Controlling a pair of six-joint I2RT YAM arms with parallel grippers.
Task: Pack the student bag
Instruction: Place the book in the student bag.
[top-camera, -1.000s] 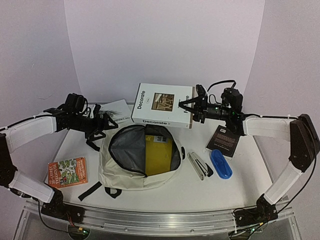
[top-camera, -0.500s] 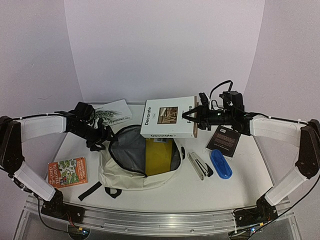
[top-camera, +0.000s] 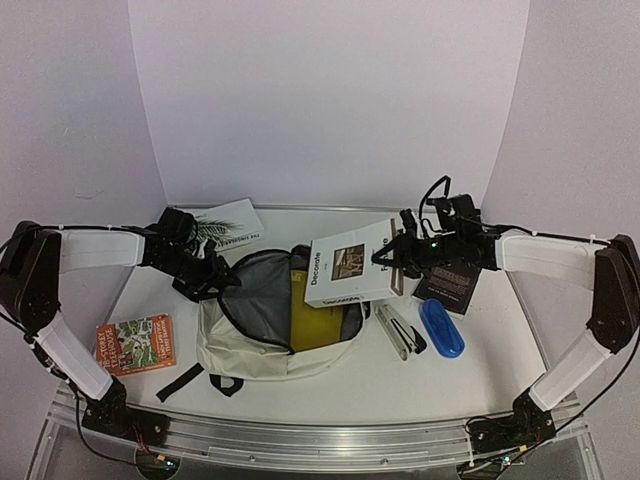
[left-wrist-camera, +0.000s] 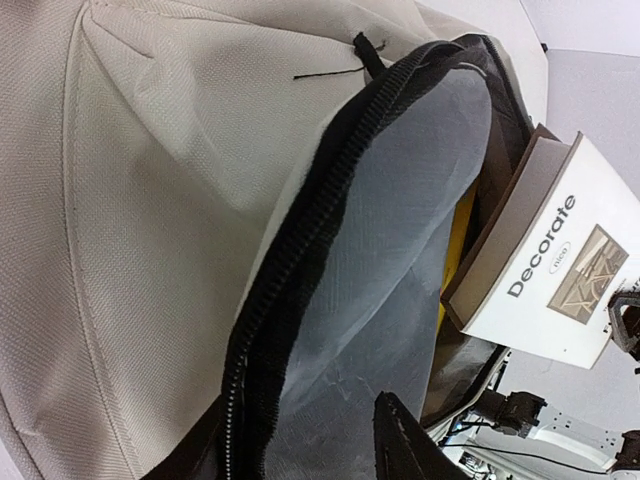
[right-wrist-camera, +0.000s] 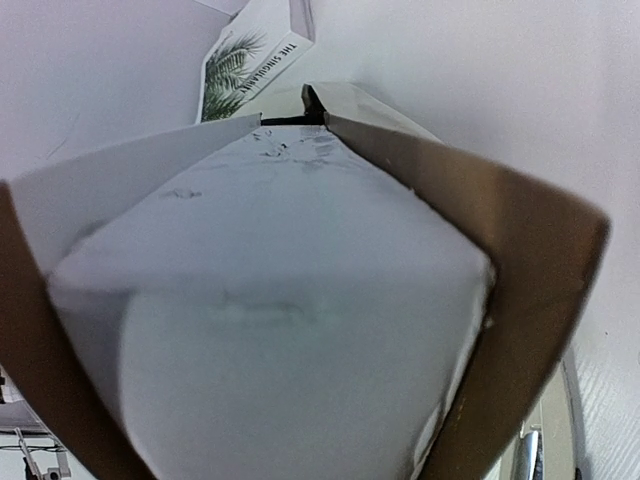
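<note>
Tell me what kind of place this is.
Probably a robot lab test cell, not a classroom: a white left arm and right arm bolted to a silver metal rail, a plain white curved backdrop, and staged props like the cream fabric backpack on a white table.

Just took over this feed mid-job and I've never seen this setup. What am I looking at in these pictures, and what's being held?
These are two robot arms bolted at the near edge of a table, each with a two-finger gripper. The wide picture is from a fixed camera above and behind them; the other two are from cameras on the wrists. The student bag lies open in the middle, something yellow inside. The left gripper is at its zipper rim, fingers open. The right gripper clamps the Decorate book, tilted over the opening; its camera sees mostly that book's pages. Around the bag lie a palm-leaf book, a colourful book, a black book, a blue case and slim silver items.
</note>
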